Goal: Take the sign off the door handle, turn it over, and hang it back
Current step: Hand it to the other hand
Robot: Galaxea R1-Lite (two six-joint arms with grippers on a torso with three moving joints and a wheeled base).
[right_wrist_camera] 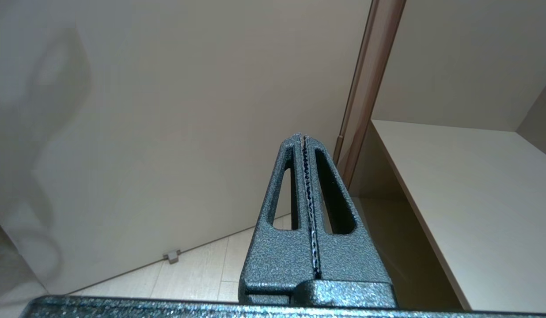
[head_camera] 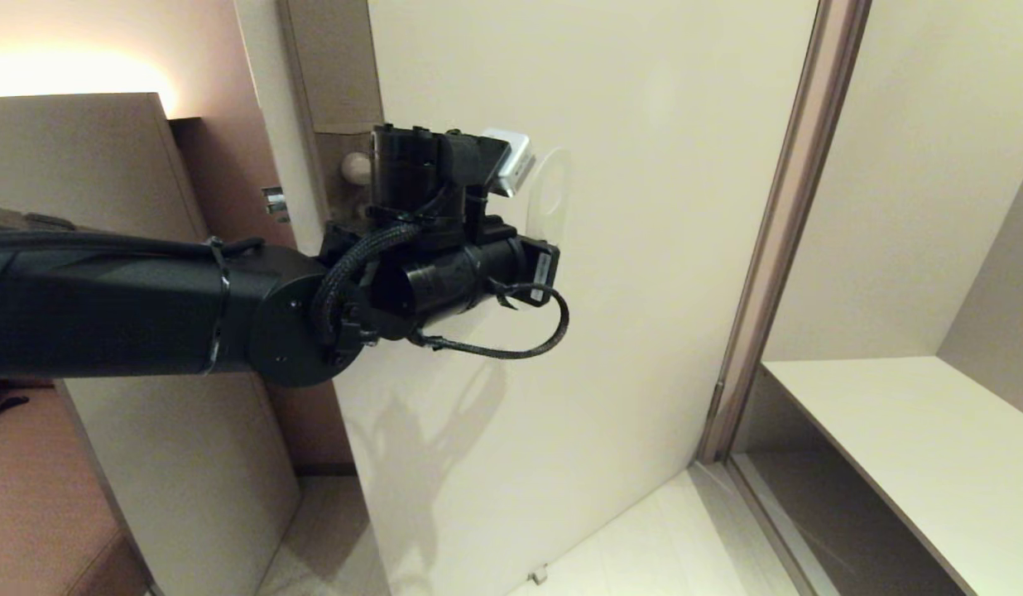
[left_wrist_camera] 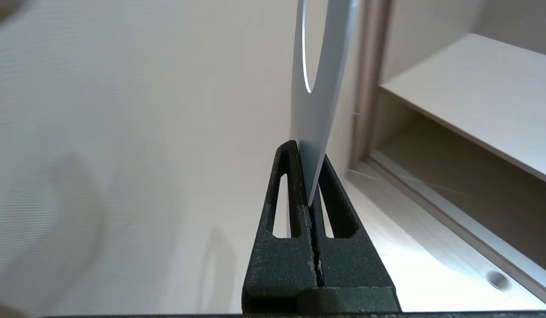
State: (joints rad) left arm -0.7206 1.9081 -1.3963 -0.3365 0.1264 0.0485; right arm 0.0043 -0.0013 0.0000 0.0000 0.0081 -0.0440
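Note:
My left gripper [left_wrist_camera: 308,152] is shut on the side edge of the sign [left_wrist_camera: 321,88], which shows almost edge-on with a pale face and its big round hole above the fingers. In the head view the sign [head_camera: 553,154] is a pale ring just beyond my left wrist [head_camera: 445,273], held off the cream door [head_camera: 644,331]. The door handle [head_camera: 356,168] shows only as a rounded pale end below its brownish lock plate [head_camera: 333,74]; my wrist hides the rest. My right gripper [right_wrist_camera: 303,137] is shut and empty, parked low and facing the door's foot.
A brown door frame [head_camera: 776,248] borders the door on the right. Beyond it stands a cream shelf [head_camera: 909,447] with a dark recess under it. A small door stop [head_camera: 538,574] sits on the pale floor. Beige panels [head_camera: 81,165] stand at left.

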